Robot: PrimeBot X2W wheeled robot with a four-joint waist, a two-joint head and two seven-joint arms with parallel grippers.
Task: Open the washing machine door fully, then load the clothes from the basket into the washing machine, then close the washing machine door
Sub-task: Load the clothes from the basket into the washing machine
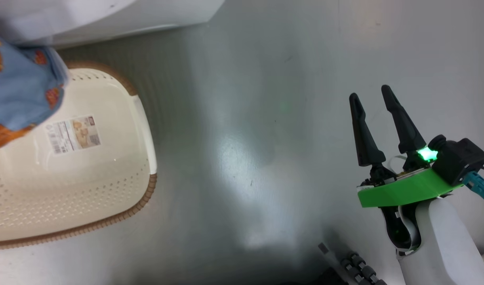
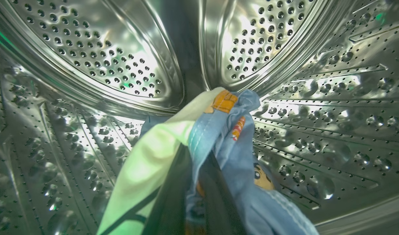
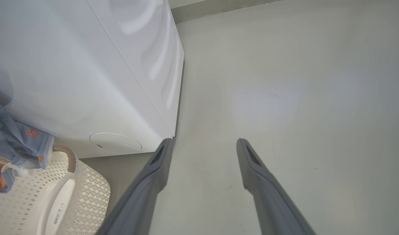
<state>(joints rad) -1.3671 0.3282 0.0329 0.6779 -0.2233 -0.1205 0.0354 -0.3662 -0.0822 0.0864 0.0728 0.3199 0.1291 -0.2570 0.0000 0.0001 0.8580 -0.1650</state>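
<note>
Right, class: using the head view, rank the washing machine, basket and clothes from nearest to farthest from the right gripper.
1. washing machine, top left, its corner closest to the right gripper.
2. basket, at the left.
3. clothes, far left, over the basket's corner.

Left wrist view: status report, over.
Left claw shut on clothes, inside the drum. Right claw open, above the floor. Blue fabric hangs over the basket.
</note>
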